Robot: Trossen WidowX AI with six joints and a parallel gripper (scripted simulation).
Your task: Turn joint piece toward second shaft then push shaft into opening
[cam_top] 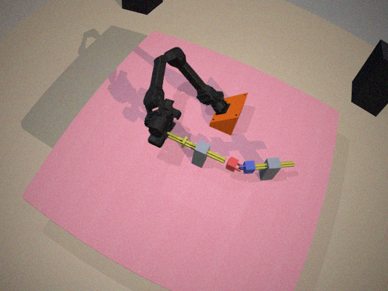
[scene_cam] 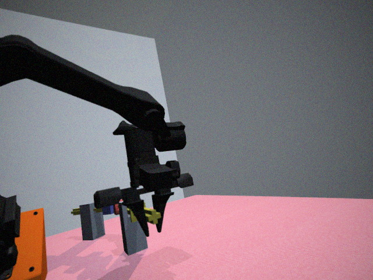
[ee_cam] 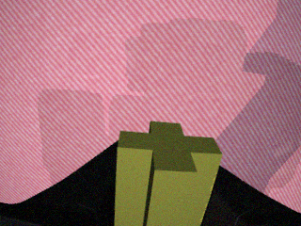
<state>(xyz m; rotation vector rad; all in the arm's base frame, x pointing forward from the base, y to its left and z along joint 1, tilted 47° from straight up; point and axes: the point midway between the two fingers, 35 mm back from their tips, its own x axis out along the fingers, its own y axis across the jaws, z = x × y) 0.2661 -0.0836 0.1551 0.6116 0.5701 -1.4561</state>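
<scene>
My gripper (cam_top: 160, 135) (scene_cam: 152, 231) (ee_cam: 152, 153) is shut on the free end of the sliding yellow shaft (cam_top: 188, 144) (scene_cam: 152, 214) (ee_cam: 166, 201), which has a cross-shaped section. The shaft runs through a grey block (cam_top: 200, 154) (scene_cam: 132, 238). Its far tip ends a short gap before the red joint piece (cam_top: 232, 163) (scene_cam: 116, 208). The red piece is hinged to a blue piece (cam_top: 248, 166) (scene_cam: 107, 210) on the fixed yellow shaft (cam_top: 287, 163), which is held in a second grey block (cam_top: 271, 168) (scene_cam: 90, 223). In the wrist view dark fingers flank the shaft on both sides.
The arm stands on an orange wedge base (cam_top: 228, 114) (scene_cam: 30, 241) behind the shafts on the pink mat (cam_top: 156, 203) (scene_cam: 271, 235). Two black boxes (cam_top: 141, 4) (cam_top: 371, 84) stand off the mat at the back and at the right.
</scene>
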